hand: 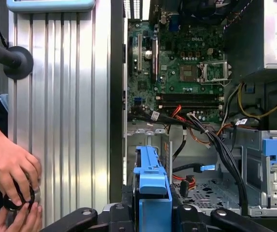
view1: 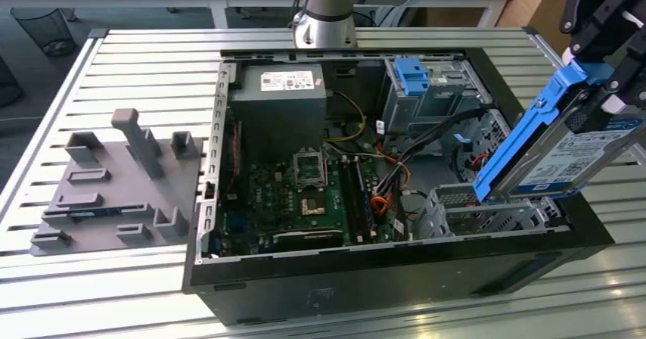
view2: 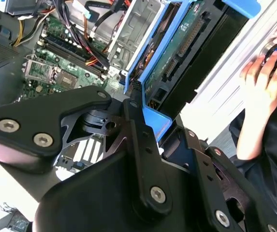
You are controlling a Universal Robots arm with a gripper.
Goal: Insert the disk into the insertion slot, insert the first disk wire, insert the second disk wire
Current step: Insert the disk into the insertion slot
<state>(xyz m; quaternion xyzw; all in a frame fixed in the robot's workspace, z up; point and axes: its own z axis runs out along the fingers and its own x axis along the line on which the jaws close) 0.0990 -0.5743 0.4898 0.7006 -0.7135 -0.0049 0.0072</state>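
In the exterior view my gripper (view1: pixel 603 82) hangs over the open computer case's front corner on the exterior view's right, shut on the blue handle end of the disk (view1: pixel 565 161). The disk, silver with a white label in a blue carrier, is tilted steeply. Its lower end hangs above the mouth of the insertion slot (view1: pixel 482 212), a low perforated silver cage. In both wrist views the blue carrier (view2: pixel 150 63) (hand: pixel 153 186) juts out from between my black fingers (view2: pixel 138 130), and the second wrist view shows the disk's green underside (view2: pixel 182 43). Loose black cables (view1: pixel 444 131) and an orange cable (view1: pixel 380 203) lie beside the cage.
A taller grey bay with a blue tab (view1: pixel 414 74) stands behind the cage. The motherboard (view1: pixel 302 195) and power supply (view1: pixel 283 89) fill the case. A grey fixture plate (view1: pixel 111 188) lies on the slatted table. A person's hand (hand: pixel 12 169) rests on the table beside the case.
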